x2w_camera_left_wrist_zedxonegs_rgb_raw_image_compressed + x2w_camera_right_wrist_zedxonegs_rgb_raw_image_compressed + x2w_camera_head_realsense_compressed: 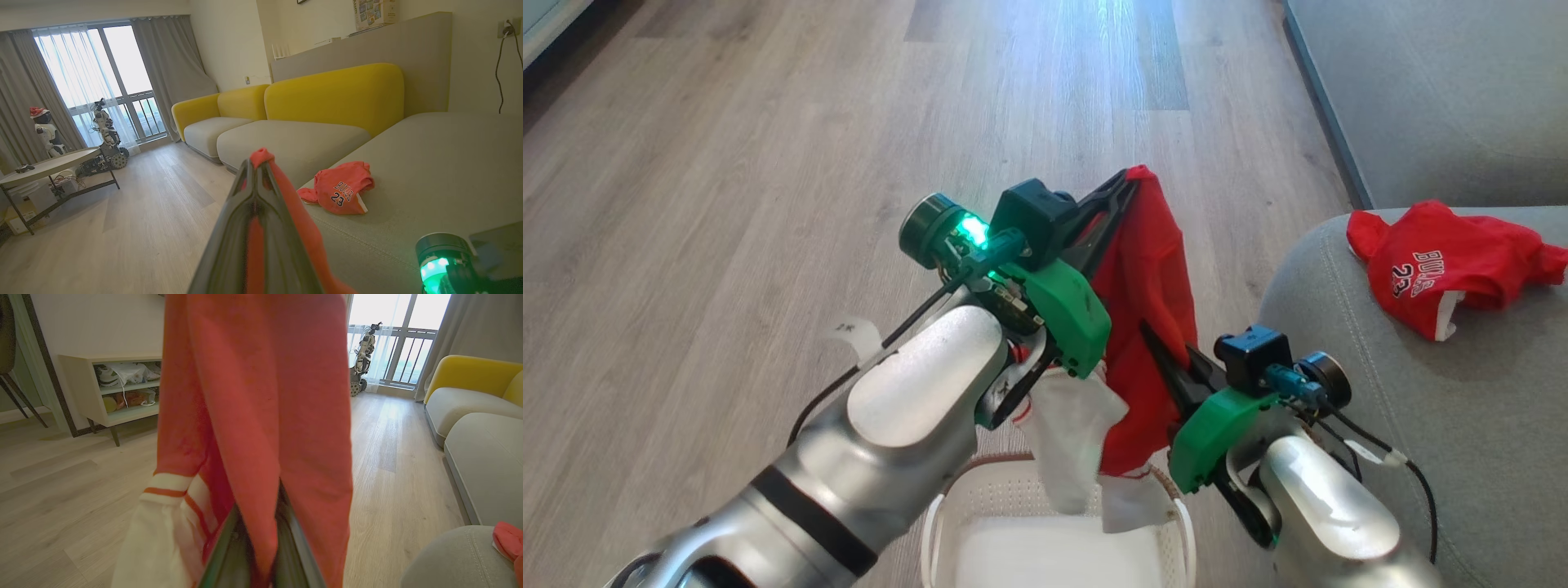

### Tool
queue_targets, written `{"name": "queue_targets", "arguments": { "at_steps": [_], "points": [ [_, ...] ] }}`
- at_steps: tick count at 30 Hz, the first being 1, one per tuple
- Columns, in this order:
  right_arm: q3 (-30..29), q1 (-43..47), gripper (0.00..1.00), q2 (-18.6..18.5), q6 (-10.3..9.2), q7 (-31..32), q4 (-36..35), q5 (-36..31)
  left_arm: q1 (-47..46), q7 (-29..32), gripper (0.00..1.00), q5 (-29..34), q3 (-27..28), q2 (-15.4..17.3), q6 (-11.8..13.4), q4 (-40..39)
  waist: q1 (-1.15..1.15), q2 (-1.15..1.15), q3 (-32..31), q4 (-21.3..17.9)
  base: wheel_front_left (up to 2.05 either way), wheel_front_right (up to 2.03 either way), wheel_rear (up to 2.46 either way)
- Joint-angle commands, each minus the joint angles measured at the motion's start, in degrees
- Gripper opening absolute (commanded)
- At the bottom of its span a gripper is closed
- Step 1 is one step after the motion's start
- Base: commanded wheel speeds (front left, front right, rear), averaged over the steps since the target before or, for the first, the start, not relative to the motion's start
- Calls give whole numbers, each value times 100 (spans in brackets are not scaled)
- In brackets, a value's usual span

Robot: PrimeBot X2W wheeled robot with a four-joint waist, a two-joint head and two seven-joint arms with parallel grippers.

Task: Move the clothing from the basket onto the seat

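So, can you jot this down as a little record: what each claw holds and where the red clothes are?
left gripper: shut on the top of the hanging red garment
right gripper: shut on the same garment, lower down
hanging red garment: held up above the basket, white ends dangling toward it
BULLS 23 jersey: lying on the seat
basket: on the floor
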Motion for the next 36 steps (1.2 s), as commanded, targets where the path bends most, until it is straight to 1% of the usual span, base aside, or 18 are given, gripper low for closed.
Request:
{"name": "queue_targets", "arguments": {
  "at_steps": [1, 6, 7, 8, 9, 15, 22, 27, 31, 34, 35, 36],
  "points": [
    [67, -351, 0, 30, -2, -55, -149, 37, -361, -5, 0, -41, 245, 99, 53, -179, 1, 0, 10, 9, 0, 0, 0],
    [23, -468, 0, 30, -2, -55, -108, 37, -241, -39, 0, -141, 334, 191, 133, -114, 1, 0, 55, -26, 0, 0, 0],
    [4, -486, 0, 30, -2, -55, -104, 27, -211, -90, 36, -161, 368, 206, 157, -108, 1, 0, 65, -49, 0, 0, 0],
    [-22, -508, 0, 30, -2, -55, -102, 17, -174, -142, 77, -185, 407, 222, 182, -100, 1, 0, 76, -80, 0, 0, 0],
    [-52, -534, 0, 30, -2, -55, -100, -2, -126, -183, 100, -216, 440, 238, 202, -85, 1, 0, 85, -115, 0, 0, 0],
    [-372, -729, 0, 30, -2, -55, -57, -331, 235, -378, 100, -337, 529, 302, 264, 6, 1, 0, 143, -388, 0, 0, 0],
    [-1061, -901, 0, 5, -2, -55, -71, -950, 619, -509, 100, -389, 504, 326, 218, 55, 1, 0, 245, -853, 0, 0, 0],
    [-1343, -966, 0, -123, -2, -55, -176, -1238, 840, -548, 100, -412, 455, 309, 181, 107, 1, 0, 331, -1320, 0, 0, 0],
    [-1426, -1059, 0, -227, -2, 3, -308, -1322, 941, -570, 100, -417, 434, 266, 169, 134, 1, 0, 429, -1761, 0, 0, 0],
    [-1445, -1117, 0, -290, -2, 84, -451, -1334, 991, -581, 100, -426, 403, 239, 103, 160, 1, 0, 524, -2094, 0, 0, 0],
    [-1445, -1117, 0, -290, -2, 84, -451, -1334, 991, -581, 100, -426, 403, 239, 103, 160, 1, 0, 524, -2094, 0, 0, 0],
    [-1456, -1126, 0, -317, -2, 114, -507, -1334, 1000, -584, 100, -425, 394, 229, 83, 168, 1, 0, 556, -2185, 0, 0, 0]
  ]
}}
